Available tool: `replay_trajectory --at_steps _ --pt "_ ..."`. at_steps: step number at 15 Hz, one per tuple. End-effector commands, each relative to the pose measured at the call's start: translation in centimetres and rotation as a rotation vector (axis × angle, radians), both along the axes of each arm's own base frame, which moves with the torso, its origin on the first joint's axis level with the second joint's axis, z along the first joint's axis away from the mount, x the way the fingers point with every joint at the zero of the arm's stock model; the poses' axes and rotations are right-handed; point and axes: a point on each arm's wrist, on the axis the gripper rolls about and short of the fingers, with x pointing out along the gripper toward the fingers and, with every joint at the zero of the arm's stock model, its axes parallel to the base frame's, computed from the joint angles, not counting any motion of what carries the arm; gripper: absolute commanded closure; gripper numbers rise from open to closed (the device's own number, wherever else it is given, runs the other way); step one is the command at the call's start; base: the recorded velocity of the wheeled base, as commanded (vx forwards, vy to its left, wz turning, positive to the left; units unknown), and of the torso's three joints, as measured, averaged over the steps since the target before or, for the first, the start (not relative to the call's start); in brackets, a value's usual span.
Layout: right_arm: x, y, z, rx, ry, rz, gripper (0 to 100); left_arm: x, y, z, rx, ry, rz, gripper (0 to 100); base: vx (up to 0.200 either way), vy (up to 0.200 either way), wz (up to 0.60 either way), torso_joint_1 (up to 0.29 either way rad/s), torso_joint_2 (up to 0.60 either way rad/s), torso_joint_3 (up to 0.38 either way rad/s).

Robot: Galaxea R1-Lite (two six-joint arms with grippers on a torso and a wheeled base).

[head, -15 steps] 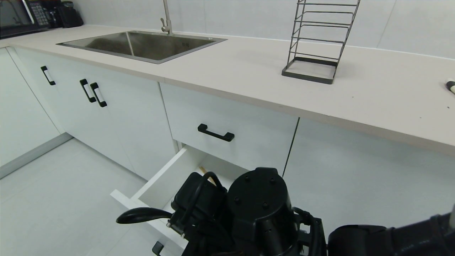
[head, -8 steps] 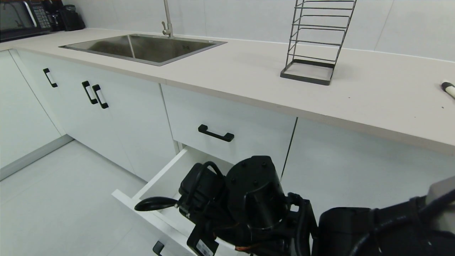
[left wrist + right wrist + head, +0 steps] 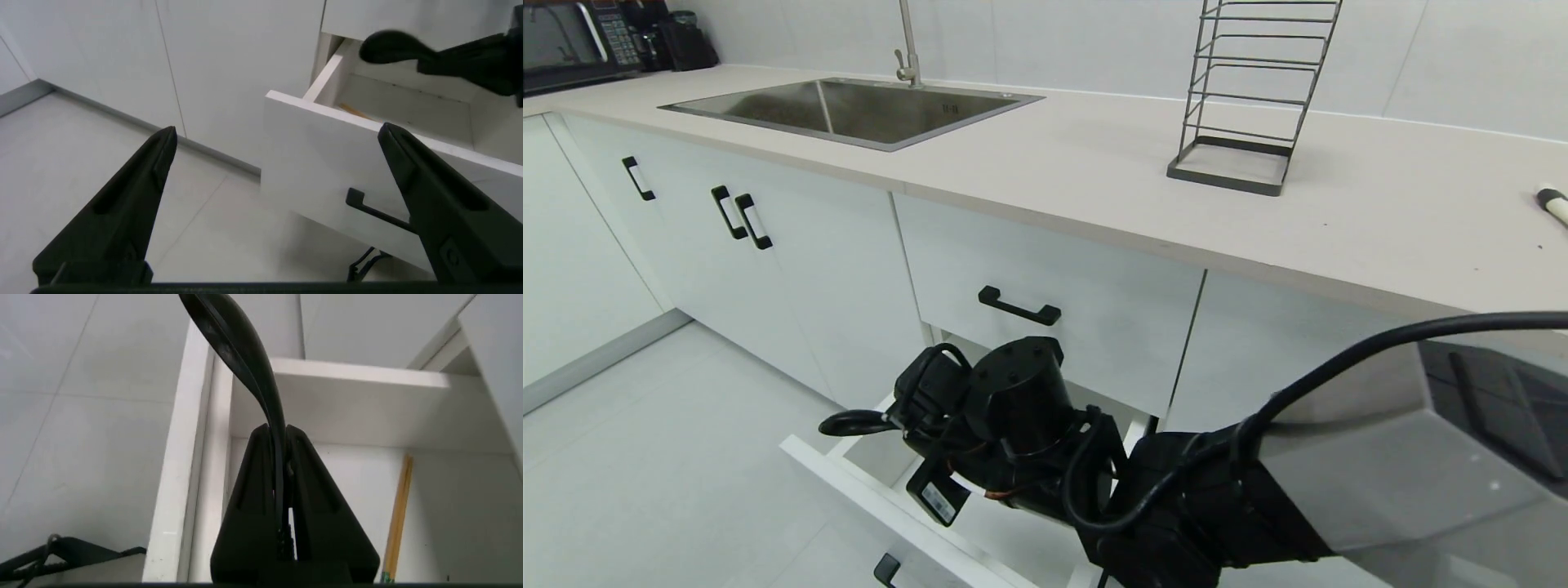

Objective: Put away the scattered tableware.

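Black spoon, clamped in the right end effector, is carried deeper over the open drawer than before, bowl leftward, axis near level. Left end effector spread, empty.

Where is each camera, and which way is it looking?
Head view: on the head, looking down at counter, sink, open drawer; right arm shows.
Left wrist view: left wrist, facing the drawer front; open left gripper shows.
Right wrist view: right wrist, looking into the drawer; right gripper clamps the spoon.
All three share drawer and spoon.
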Motion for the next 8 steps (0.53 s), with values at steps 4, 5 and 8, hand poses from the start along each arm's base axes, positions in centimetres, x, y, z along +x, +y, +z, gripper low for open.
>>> replay_trajectory --at_steps 4,5,8 --pt "1.1 0.3 -3.0 -0.082 -0.003 0.004 100 0.0 0.0 0.0 0.000 0.001 0.000 0 0.000 0.000 0.00 0.000 0.00 0.000" --pt "1.6 0.0 -3.0 -0.092 0.003 -0.011 100 0.0 0.0 0.0 0.000 0.001 0.002 0 0.000 0.000 0.00 0.000 0.00 0.000" --pt "3.1 -0.4 -2.8 -0.093 -0.018 -0.082 100 0.0 0.0 0.0 0.000 0.001 0.002 0 0.000 0.000 0.00 0.000 0.00 0.000"
